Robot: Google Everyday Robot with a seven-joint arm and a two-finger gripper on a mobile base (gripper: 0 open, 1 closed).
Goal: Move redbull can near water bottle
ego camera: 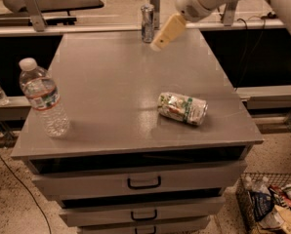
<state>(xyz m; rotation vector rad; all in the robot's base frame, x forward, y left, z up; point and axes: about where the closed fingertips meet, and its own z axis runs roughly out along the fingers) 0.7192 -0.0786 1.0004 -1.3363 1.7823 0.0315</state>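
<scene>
The redbull can stands upright at the far edge of the grey cabinet top. It is slim and silver with blue patches. The water bottle stands upright near the front left corner, clear with a white cap and a label band. My gripper hangs over the far part of the top, just right of the redbull can and a little nearer to me, not touching it. Its cream-coloured fingers point down and to the left.
A wider green-and-white can lies on its side on the right half of the top. The cabinet has drawers below. A wire basket of items sits on the floor at the lower right. A shelf rail runs behind the cabinet.
</scene>
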